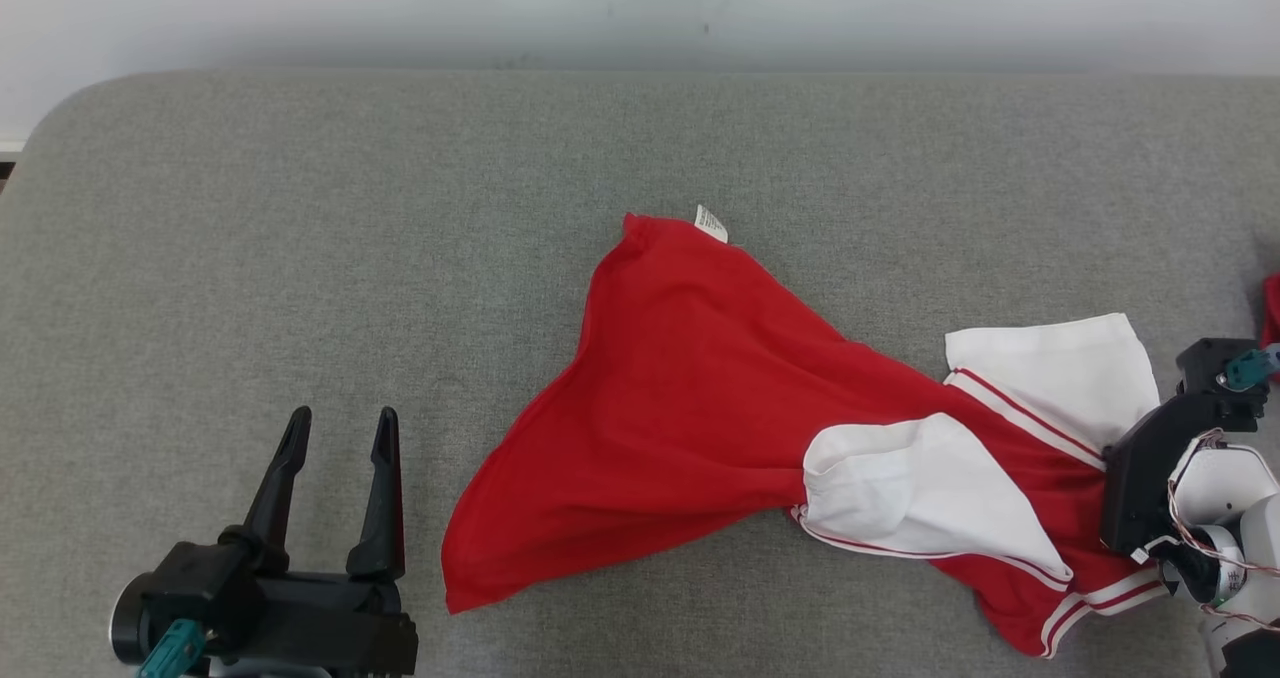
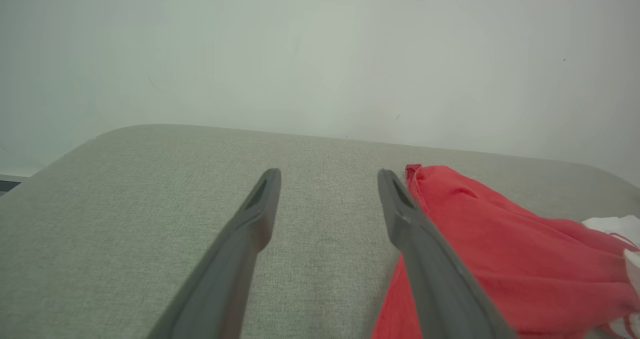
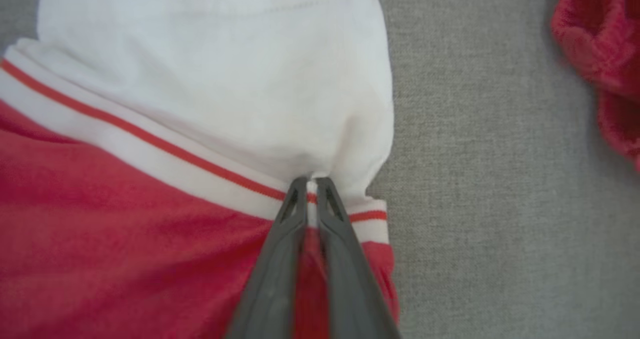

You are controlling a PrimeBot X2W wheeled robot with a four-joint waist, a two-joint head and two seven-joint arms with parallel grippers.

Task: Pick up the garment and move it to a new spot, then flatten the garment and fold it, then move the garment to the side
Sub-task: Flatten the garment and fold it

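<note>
Grey woven surface (image 1: 300, 208) out front, rounded at its far left corner, with a plain pale wall (image 1: 640, 8) behind. The red jersey (image 1: 690, 398) lies crumpled right of centre, its white panels bunched toward the right edge and a small white label (image 1: 711, 223) at its far tip. There's the right gripper (image 3: 311, 183), fingers pressed together, pinching the striped trim at the jersey's right end. And the left gripper (image 1: 342, 416) is spread wide over bare fabric, just left of the red hem, not touching it. Another red cloth (image 3: 600, 54) sits far right, apart.
</note>
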